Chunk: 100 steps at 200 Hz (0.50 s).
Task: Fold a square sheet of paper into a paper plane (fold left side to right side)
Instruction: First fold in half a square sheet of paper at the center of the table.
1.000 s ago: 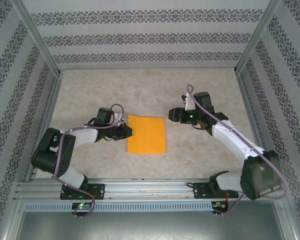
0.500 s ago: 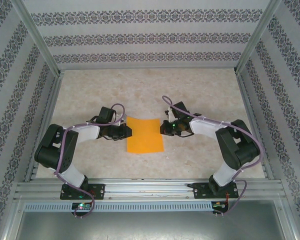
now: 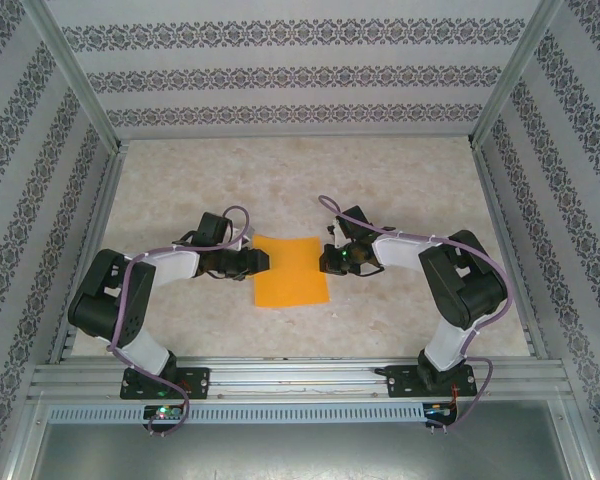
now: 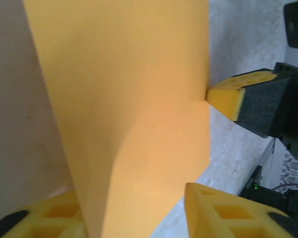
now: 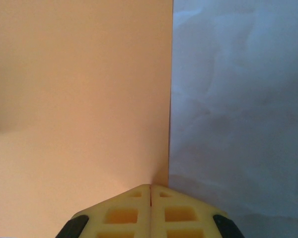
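**A:** Where was the sheet of paper point(image 3: 292, 275)?

**B:** On the middle of the table point(image 3: 400, 190), between the 2 arms. It was orange and bowed rather than flat.

**A:** And the left gripper point(image 3: 260, 260)?

**B:** At the sheet's 9 o'clock edge, jaws partly apart. The paper ran between its 2 yellow fingers point(image 4: 223, 210). I couldn't tell whether either finger touched it.

**A:** The right gripper point(image 3: 327, 258)?

**B:** At the 3 o'clock edge. Its pads point(image 5: 131, 213) met with no gap, pinching that edge of the sheet.
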Motion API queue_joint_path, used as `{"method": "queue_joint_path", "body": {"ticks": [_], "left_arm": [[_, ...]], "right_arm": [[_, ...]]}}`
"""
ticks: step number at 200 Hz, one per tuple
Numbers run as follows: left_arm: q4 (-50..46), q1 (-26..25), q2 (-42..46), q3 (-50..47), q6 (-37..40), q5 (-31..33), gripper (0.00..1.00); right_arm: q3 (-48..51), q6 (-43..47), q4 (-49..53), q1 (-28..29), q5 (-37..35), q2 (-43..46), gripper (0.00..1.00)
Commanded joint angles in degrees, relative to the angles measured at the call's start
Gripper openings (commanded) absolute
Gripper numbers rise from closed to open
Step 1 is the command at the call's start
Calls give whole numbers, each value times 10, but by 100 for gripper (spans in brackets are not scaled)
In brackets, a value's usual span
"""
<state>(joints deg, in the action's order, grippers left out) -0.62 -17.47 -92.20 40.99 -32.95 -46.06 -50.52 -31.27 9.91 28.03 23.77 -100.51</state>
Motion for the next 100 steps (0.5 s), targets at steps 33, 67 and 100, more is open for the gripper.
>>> {"method": "queue_joint_path", "body": {"ticks": [33, 67, 100], "left_arm": [[32, -37, 4, 60, -29, -33, 55], [58, -58, -34, 91, -42, -37, 58], [74, -76, -79, 110, -46, -36, 59]], "right_arm": [[3, 10, 19, 11, -36, -20, 6], [6, 6, 11, 13, -33, -16, 7], [22, -9, -20, 14, -15, -3, 7]]}}
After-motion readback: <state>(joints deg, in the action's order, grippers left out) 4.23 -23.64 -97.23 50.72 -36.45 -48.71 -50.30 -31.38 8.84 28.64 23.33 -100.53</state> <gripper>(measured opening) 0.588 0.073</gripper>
